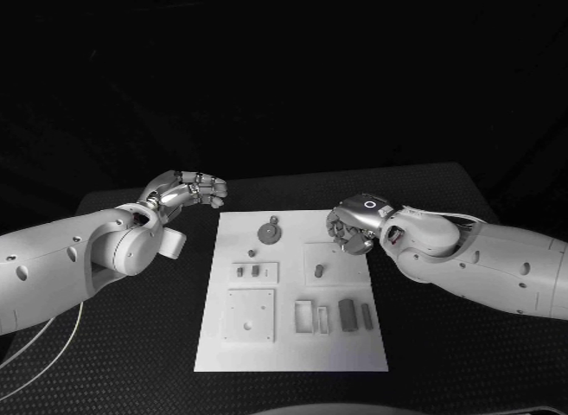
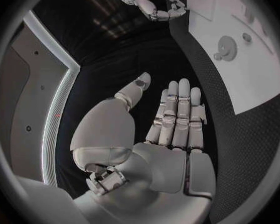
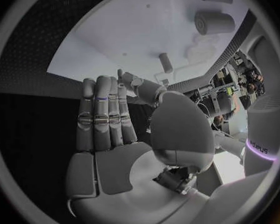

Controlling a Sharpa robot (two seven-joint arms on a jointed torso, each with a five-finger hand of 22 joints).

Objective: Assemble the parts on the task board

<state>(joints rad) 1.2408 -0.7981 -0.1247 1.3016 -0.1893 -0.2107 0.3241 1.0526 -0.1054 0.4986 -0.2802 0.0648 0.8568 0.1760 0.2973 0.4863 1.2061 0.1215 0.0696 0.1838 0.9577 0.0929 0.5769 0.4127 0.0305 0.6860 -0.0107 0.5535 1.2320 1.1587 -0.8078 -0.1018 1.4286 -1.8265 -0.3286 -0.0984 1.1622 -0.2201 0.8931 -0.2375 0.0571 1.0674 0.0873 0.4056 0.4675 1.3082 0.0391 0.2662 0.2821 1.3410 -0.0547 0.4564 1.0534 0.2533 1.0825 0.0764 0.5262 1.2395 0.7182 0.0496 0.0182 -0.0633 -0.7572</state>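
Task board [image 1: 292, 346] lies mid-tabletop [image 1: 458, 363], grey parts [image 1: 346, 314] loose on it, none assembled. Left hand [image 1: 188, 189] at board's far-left corner, right hand [image 1: 354, 224] over far-right edge; both with fingers curled, left holding nothing, right closed, prob. gripping something.

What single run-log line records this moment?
left hand: off the task board, empty | right hand: over the board's far right corner, closed, prob. gripping something | gear part: on board

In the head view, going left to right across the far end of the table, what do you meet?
Left hand → round gear-like part on the white task board → right hand.
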